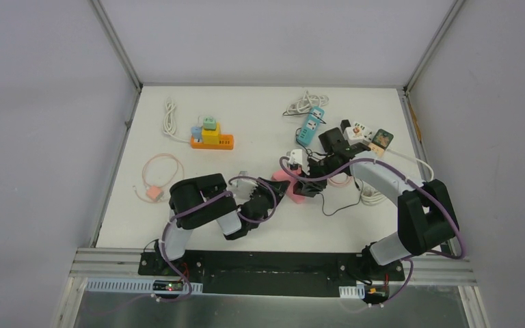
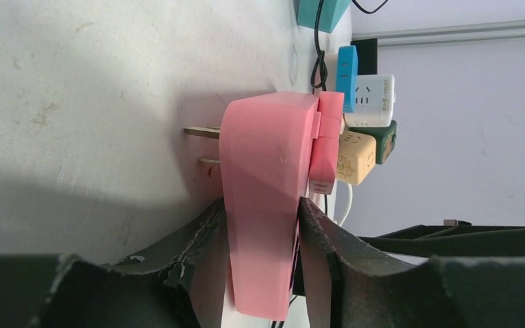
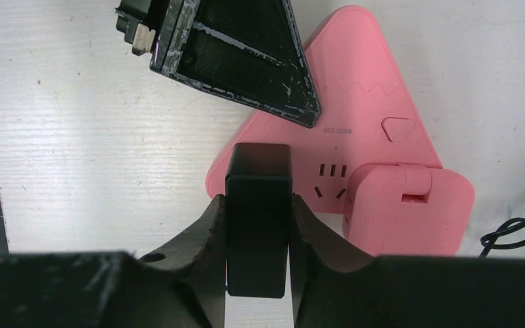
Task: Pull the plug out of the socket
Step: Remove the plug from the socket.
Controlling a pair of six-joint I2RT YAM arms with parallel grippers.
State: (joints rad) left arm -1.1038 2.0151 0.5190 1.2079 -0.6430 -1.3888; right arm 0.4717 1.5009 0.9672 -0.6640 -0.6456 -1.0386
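Observation:
A pink triangular socket (image 3: 362, 96) is held above the white table, with a pink square adapter (image 3: 410, 208) plugged into its face. My left gripper (image 2: 263, 229) is shut on the socket (image 2: 266, 164), its fingers pressing both flat sides; two metal prongs (image 2: 202, 132) stick out of the socket's back. My right gripper (image 3: 258, 225) is shut on the black plug (image 3: 258, 205), whose far end meets the socket's face at its near corner. In the top view both grippers meet at the socket (image 1: 294, 188) in mid table. One left finger (image 3: 246, 55) shows above the socket.
An orange power strip (image 1: 212, 141) with yellow and green adapters stands at the back left, beside a white cable (image 1: 169, 116). A teal strip (image 1: 310, 126), a white cube (image 1: 359, 131) and a green adapter (image 1: 381, 139) crowd the back right. A pink cable coil (image 1: 157, 179) lies left.

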